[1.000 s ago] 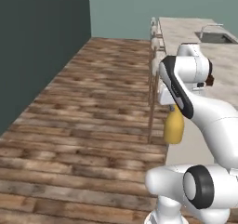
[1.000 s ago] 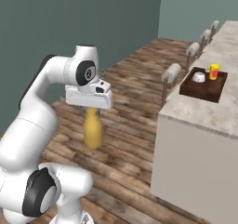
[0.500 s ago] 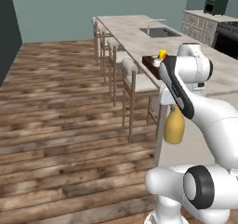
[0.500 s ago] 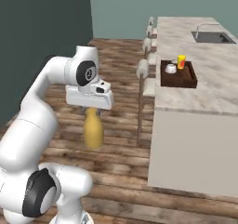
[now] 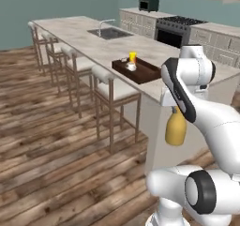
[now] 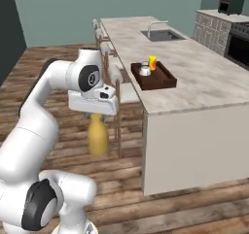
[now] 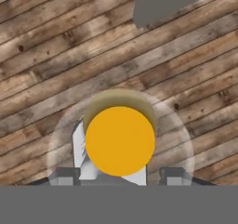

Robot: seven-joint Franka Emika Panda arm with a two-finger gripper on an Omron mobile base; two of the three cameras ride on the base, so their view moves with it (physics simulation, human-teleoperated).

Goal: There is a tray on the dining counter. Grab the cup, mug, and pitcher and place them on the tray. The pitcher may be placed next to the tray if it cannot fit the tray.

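We see the pincer clamped on the neck of the pitcher, which hangs upright in the air over the plank floor, clear of the boards. In the right base view it sits at about 9 o'clock of the surface's near end; in the left base view the pitcher hangs just off the surface's near corner, below the white arm. Looking down the hand, we find the pitcher's round yellow body between the two fingertips, floorboards running beneath it.

On the surface the tray lies near the stool-side edge, well apart from the pitcher. The cup stands in the tray's far part, and the mug sits just beside it, at roughly its 7 o'clock. From the left base view, the tray carries the cup and mug at its far end. A sink is set into the surface beyond, and stools line the edge.
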